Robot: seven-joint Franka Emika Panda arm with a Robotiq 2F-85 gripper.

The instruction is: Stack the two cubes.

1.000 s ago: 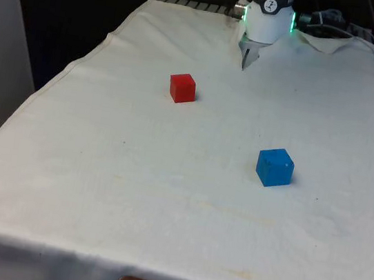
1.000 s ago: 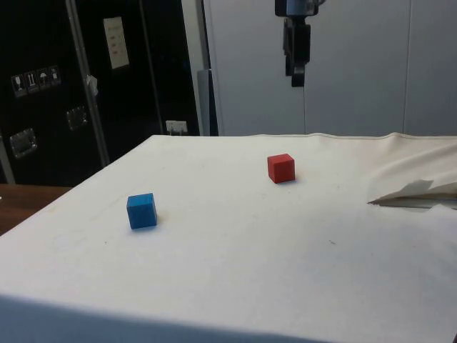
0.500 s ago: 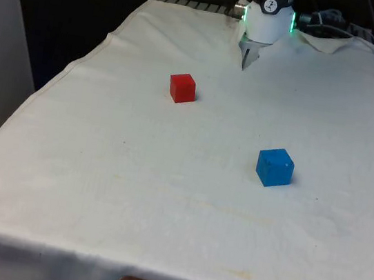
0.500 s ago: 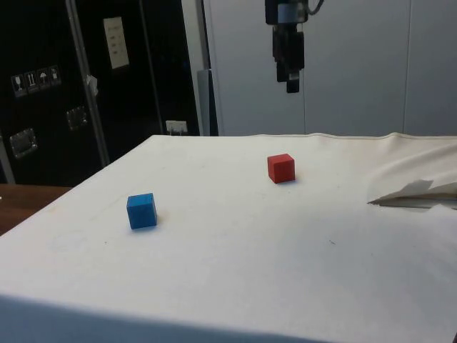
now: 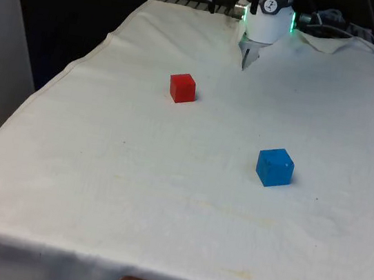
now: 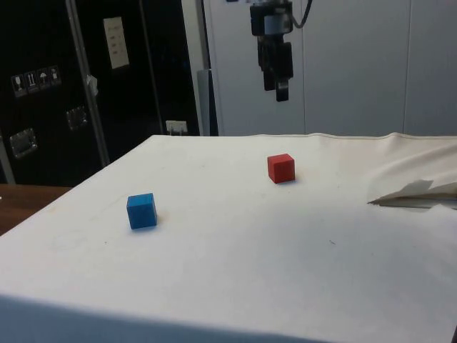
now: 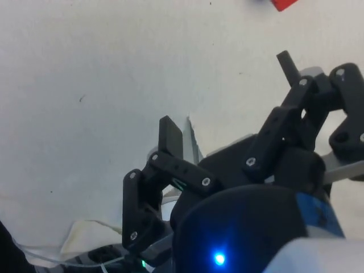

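Since the earlier frame the black two-finger pincer (image 6: 277, 78), fingers apart and empty, has swung toward the small red cube (image 6: 281, 168), which sits on the white-clothed counter (image 6: 300, 243) almost straight below it, the small blue cube (image 6: 141, 211) lying well apart.

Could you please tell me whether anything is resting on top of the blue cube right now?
Nothing is. The blue cube sits alone on the white cloth with its top face bare. The red cube stands apart from it, and the gripper hangs open, high above the table.
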